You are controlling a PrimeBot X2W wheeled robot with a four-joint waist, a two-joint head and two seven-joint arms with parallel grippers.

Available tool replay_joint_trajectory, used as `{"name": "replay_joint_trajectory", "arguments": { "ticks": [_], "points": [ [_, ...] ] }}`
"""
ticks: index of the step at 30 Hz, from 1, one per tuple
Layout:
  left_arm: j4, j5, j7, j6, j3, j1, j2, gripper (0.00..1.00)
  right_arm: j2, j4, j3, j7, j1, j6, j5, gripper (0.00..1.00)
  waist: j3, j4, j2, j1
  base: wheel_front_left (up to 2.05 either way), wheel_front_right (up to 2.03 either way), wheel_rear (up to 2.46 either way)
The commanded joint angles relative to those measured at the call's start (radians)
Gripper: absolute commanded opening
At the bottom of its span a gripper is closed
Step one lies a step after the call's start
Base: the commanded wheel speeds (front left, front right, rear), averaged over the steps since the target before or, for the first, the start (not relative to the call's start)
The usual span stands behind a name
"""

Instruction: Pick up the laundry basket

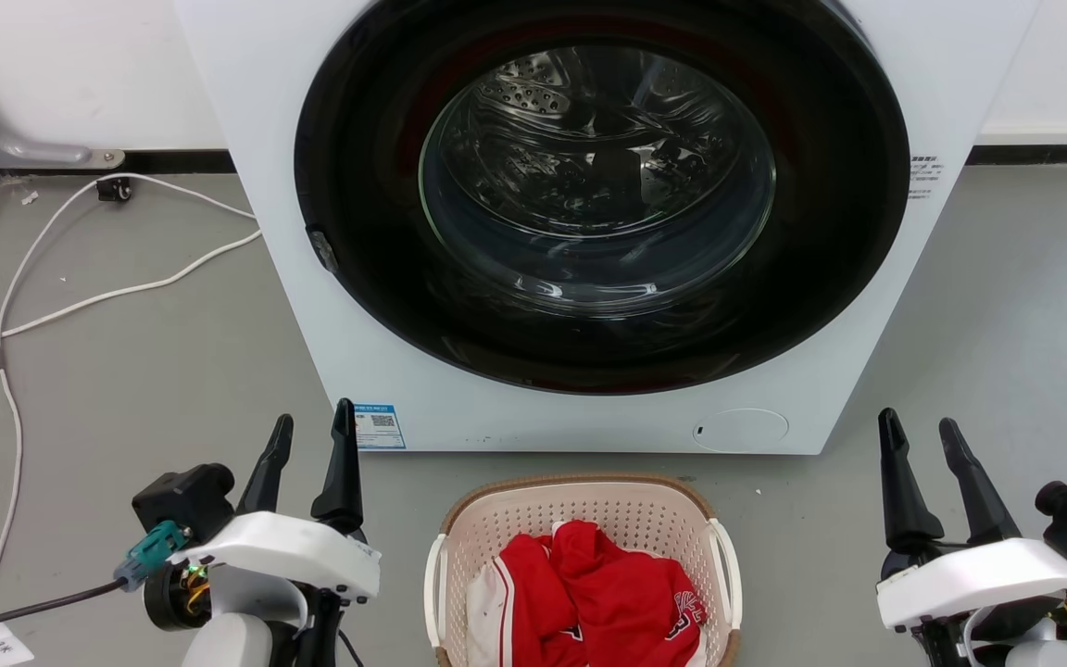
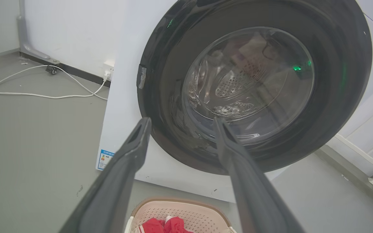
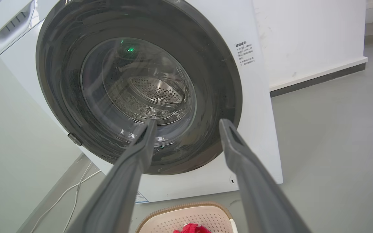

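Observation:
The laundry basket (image 1: pixel 496 519), cream perforated plastic with a brown woven-look rim and white side handles, sits on the grey floor at the bottom centre of the head view, holding red and white clothes (image 1: pixel 598 593). Its far rim also peeks in at the bottom of the left wrist view (image 2: pixel 180 210) and the right wrist view (image 3: pixel 186 216). My left gripper (image 1: pixel 313 428) stands open to the basket's left, fingers up, nothing between them. My right gripper (image 1: pixel 918 428) stands open to the basket's right, also empty. Both are apart from the basket.
A white front-loading washer (image 1: pixel 293 185) with a dark round glass door (image 1: pixel 608 195), shut, stands right behind the basket. White cables (image 1: pixel 80 301) trail over the floor at the left toward the wall. Open grey floor lies on both sides of the washer.

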Motion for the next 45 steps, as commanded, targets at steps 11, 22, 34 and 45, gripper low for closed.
{"name": "replay_joint_trajectory", "arguments": {
  "ticks": [11, 22, 34, 45],
  "points": [
    [0.003, 0.124, -0.036, 0.018, -0.021, -0.035, 0.012, 1.0, -0.001, -0.033, 0.001, -0.015, 0.01, 0.0, -0.133, 1.0, -0.002, 0.005, 0.0, 0.0, 0.0, 0.0, 0.0],
    [0.024, 0.207, -0.06, 0.016, -0.035, -0.039, 0.01, 1.0, -0.001, -0.046, -0.007, -0.017, 0.013, 0.0, -0.228, 1.0, -0.001, 0.003, 0.0, 0.0, 0.0, 0.0, 0.0],
    [0.048, 0.31, -0.085, 0.026, -0.049, -0.049, 0.006, 1.0, 0.0, -0.054, -0.004, -0.026, 0.018, 0.0, -0.33, 1.0, 0.0, 0.004, 0.0, 0.0, 0.0, 0.0, 0.0],
    [0.068, 0.392, -0.106, 0.036, -0.051, -0.051, 0.004, 1.0, 0.0, -0.061, -0.005, -0.036, 0.026, 0.0, -0.41, 1.0, -0.005, 0.005, 0.0, 0.0, 0.0, 0.0, 0.0]
  ]
}}
